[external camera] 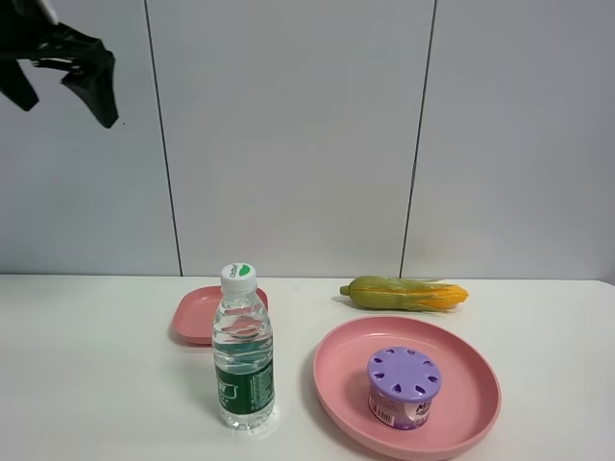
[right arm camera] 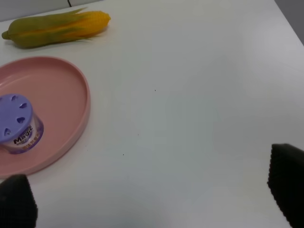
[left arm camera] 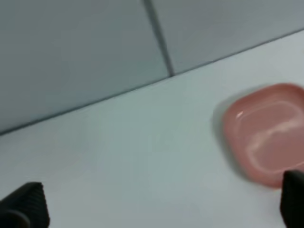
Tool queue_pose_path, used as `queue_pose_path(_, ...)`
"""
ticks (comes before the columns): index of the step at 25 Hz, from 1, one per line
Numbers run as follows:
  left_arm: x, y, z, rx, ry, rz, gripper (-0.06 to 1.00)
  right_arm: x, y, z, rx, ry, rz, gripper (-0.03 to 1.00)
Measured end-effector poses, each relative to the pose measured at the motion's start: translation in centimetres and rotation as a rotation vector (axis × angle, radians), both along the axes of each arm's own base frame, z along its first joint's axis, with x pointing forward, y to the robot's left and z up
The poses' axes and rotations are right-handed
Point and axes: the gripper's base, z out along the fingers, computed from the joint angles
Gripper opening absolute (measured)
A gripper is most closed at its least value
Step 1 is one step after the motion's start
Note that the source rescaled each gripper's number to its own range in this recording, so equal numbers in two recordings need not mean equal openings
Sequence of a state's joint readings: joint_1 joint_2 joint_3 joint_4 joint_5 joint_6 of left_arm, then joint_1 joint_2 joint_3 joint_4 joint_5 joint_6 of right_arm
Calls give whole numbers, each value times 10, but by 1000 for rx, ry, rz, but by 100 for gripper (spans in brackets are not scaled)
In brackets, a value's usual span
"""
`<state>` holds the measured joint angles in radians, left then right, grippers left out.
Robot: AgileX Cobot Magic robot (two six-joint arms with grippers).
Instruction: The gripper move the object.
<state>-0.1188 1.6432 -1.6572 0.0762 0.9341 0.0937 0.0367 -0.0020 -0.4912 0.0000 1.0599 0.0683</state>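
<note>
**Purple-lidded can on a round pink plate, both grippers empty**

A small squat can [external camera: 405, 386] stands upright on a smooth, round pink plate [external camera: 336, 375] with a raised rim, towards the right of a matte white table [external camera: 86, 384]. Its domed purple lid is pierced with drop-shaped holes, and a white-and-purple label wraps its side.

Behind the plate lies a tapered ear of corn [external camera: 405, 293], green husk at one end and yellow-orange at the other. To the plate's left stands a clear ribbed plastic water bottle [external camera: 243, 351] with a white cap and green label. Behind the bottle is a glossy pink dish [external camera: 195, 315], squarish with rounded corners.

The left gripper [external camera: 67, 106] hangs high at the upper left before a pale panelled wall [external camera: 288, 134]. Its dark pointed fingers are spread wide and hold nothing.

The right wrist camera shows the right gripper [right arm camera: 152, 194] with its ridged black fingertips [right arm camera: 287, 185] also spread wide and empty, above bare table beside the plate, apart from the can.
</note>
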Motion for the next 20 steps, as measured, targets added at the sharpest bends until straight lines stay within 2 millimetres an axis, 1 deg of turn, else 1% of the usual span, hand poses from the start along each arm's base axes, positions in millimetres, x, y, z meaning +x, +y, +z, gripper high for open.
queue_pose_path(4, -33, 33, -11, 0, -3, 84, 100, 0, 0, 0, 0, 0, 0, 100)
queue_pose_path(7, -70, 51, -21, 0, -5, 136, 100, 0, 0, 0, 0, 0, 0, 100)
queue_pose_path(10, -108, 62, -28, 0, -23, 181, 100, 0, 0, 0, 0, 0, 0, 100)
queue_pose_path(11, -122, 64, -29, 0, -37, 195, 100, 0, 0, 0, 0, 0, 0, 100)
queue_pose_path(12, -135, 66, -34, 0, -33, 206, 100, 0, 0, 0, 0, 0, 0, 100)
queue_pose_path(15, -177, 67, -41, 1, -67, 236, 100, 0, 0, 0, 0, 0, 0, 100)
queue_pose_path(18, -221, 64, -44, 3, -148, 248, 100, 0, 0, 0, 0, 0, 0, 100)
queue_pose_path(20, -244, 60, -50, 3, -193, 250, 100, 0, 0, 0, 0, 0, 0, 100)
